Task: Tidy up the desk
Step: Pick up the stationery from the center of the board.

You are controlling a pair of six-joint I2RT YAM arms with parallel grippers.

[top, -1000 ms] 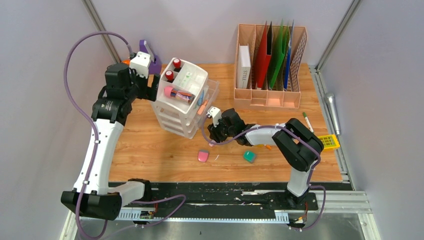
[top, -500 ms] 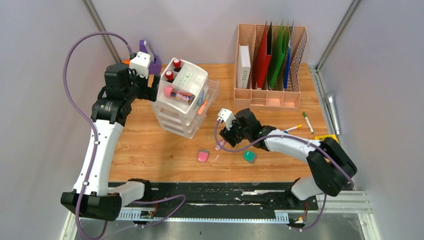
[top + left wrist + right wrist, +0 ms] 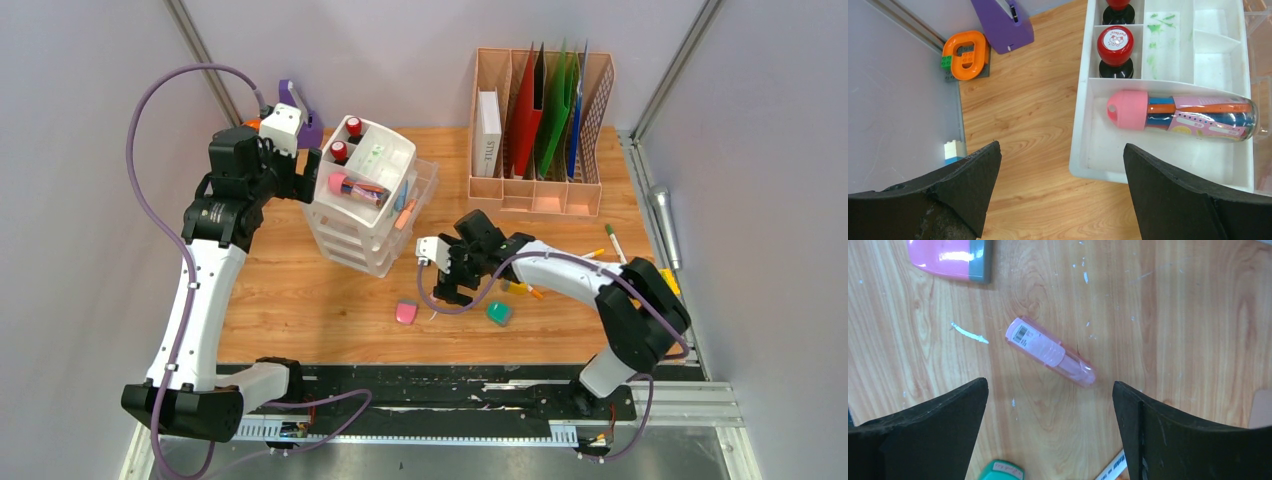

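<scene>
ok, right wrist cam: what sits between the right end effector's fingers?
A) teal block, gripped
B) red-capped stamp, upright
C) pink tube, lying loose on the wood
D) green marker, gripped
C: the pink tube lies flat on the desk, and the right end effector stands open with both fingers clear of it.

large rectangular worktop (image 3: 300, 290) of light-brown wood-grain planks, lying flat. grey walls (image 3: 90, 150) stand around its left, far and right sides; a black rail (image 3: 450, 385) runs along its near edge. small white scuffs fleck the wood.
</scene>
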